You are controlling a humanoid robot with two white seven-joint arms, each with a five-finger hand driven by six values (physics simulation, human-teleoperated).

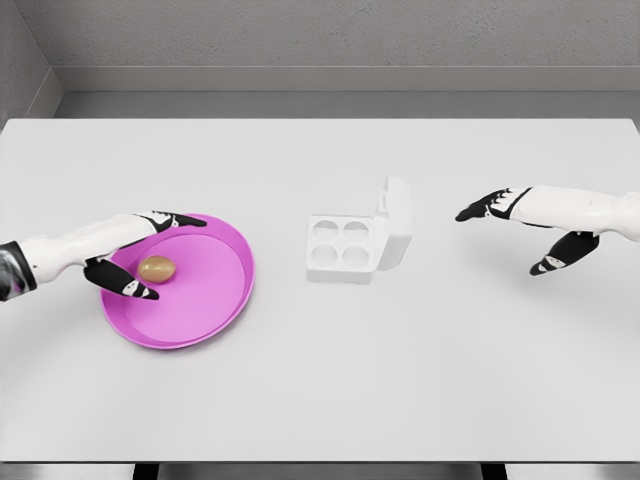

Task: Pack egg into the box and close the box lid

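- Table (320, 400): we see a plain white surface filling most of the head view, with a grey wall and floor strip beyond its far edge.
- Plate (215, 300): we find a round magenta dish with a raised rim on the left part of the table, well apart from the box.
- Egg (157, 268): we note a brown egg lying on the plate's left portion, near the rim; it is not in the box.
- Box (340, 248): we see a small white carton near the table's middle, with four round cups, all of them vacant.
- Lid (395, 222): we observe the white lid hinged at the box's right side and standing raised, so the box is uncovered.
- Left hand (140, 255): we see its arm entering from the left edge. The hand reaches over the plate's left rim, with the fingers (175, 219) extended beyond the egg on its far side and the thumb (130, 287) on its near side. The egg sits between them. The digits are spread, and we cannot tell whether any of them touches the shell; no closed grasp shows.
- Right hand (530, 225): we see its arm entering from the right edge. The hand hangs above the table to the right of the box, well apart from it, fingers extended and relaxed toward the left, grasping nothing.
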